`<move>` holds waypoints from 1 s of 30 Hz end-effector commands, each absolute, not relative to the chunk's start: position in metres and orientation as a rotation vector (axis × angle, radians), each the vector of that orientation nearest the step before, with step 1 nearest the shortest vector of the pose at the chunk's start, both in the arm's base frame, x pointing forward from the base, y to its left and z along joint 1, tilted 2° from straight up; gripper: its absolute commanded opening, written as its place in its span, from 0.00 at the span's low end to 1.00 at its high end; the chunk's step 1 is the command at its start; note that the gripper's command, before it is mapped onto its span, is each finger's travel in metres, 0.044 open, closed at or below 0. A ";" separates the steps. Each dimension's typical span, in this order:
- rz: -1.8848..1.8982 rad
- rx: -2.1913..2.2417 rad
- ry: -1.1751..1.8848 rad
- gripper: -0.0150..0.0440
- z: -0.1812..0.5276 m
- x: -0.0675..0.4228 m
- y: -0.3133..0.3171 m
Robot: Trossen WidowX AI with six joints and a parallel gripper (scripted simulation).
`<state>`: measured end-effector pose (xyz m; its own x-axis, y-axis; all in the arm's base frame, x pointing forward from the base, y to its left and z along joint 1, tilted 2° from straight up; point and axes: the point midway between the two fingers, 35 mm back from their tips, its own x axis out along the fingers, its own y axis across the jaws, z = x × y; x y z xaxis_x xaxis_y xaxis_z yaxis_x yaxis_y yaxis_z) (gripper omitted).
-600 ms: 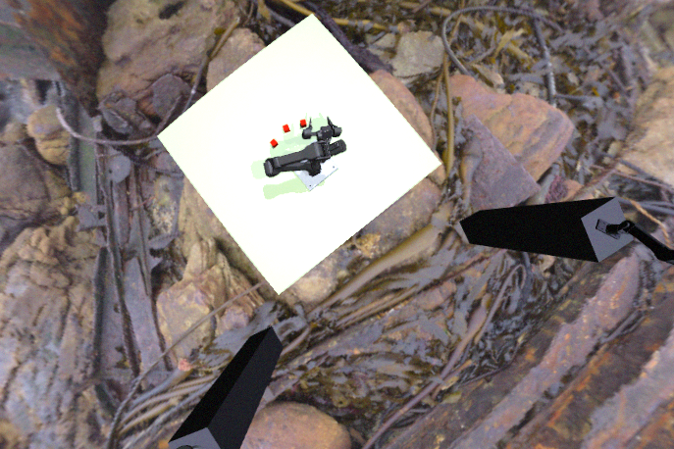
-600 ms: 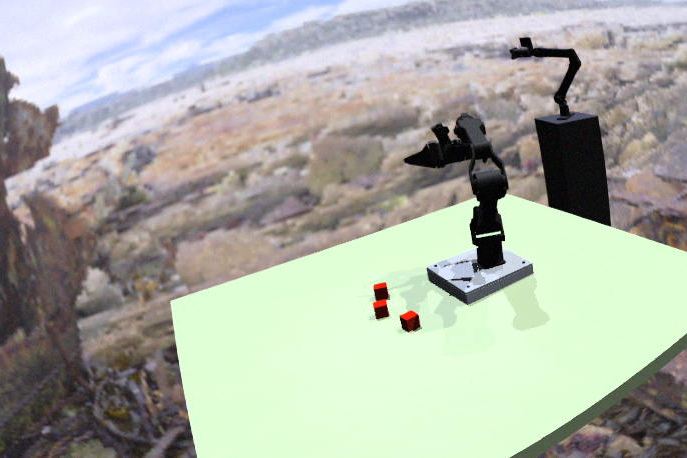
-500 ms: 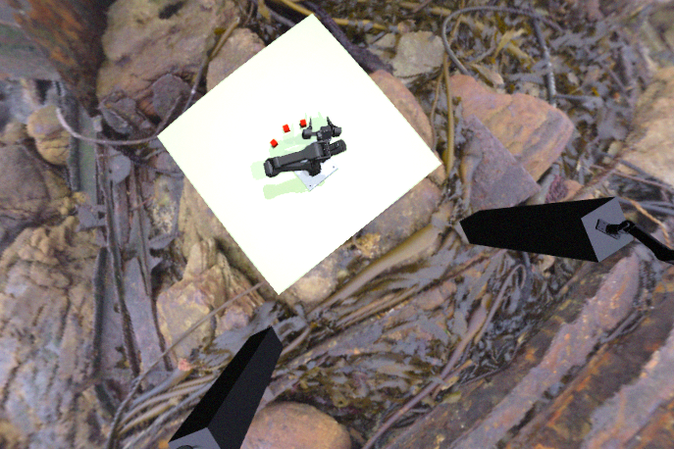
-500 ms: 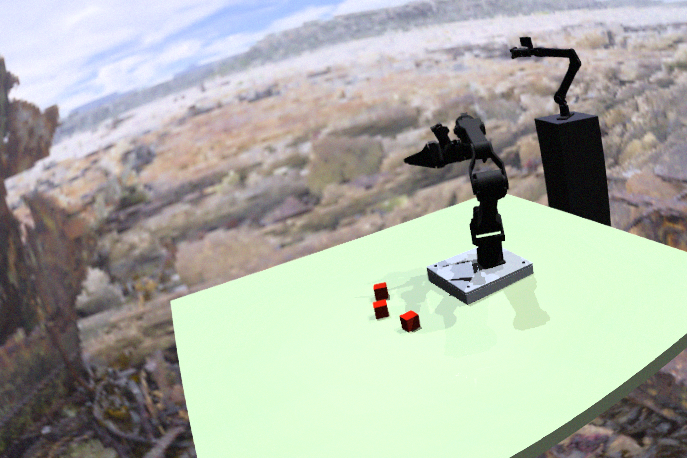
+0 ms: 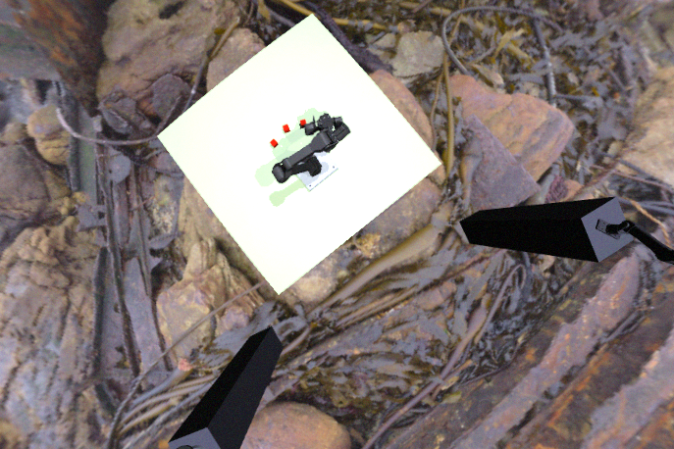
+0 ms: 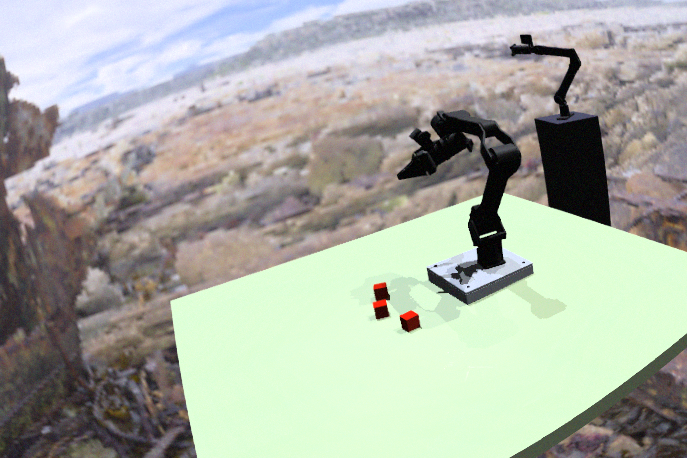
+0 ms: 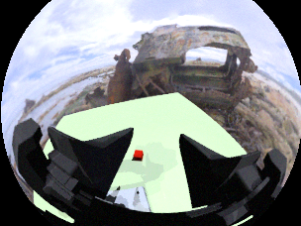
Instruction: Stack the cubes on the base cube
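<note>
Three like red cubes sit apart on the pale table; which one is the fixed base cube, I cannot tell. One cube (image 5: 302, 123) (image 6: 380, 291) (image 7: 138, 155) is closest to the gripper in the top view. A middle cube (image 5: 285, 127) (image 6: 380, 309) and an outer cube (image 5: 274, 142) (image 6: 409, 321) do not show in the wrist view. My gripper (image 5: 310, 124) (image 6: 399, 176) (image 7: 156, 134) is open and empty, high above the table, with its fingers pointing outward and slightly down. No cube rests on another.
The pale square table (image 5: 232, 111) (image 6: 279, 378) (image 7: 173, 111) carries the arm's light mounting plate (image 5: 316, 183) (image 6: 446, 280) (image 7: 141, 198). Shadows of the arm fall near the cubes. A black pedestal (image 5: 528, 229) (image 6: 573, 167) with another arm stands beyond the table.
</note>
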<state>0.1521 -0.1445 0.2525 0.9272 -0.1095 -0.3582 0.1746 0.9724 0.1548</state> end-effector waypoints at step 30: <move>0.709 -0.614 1.133 0.70 0.154 0.262 -0.113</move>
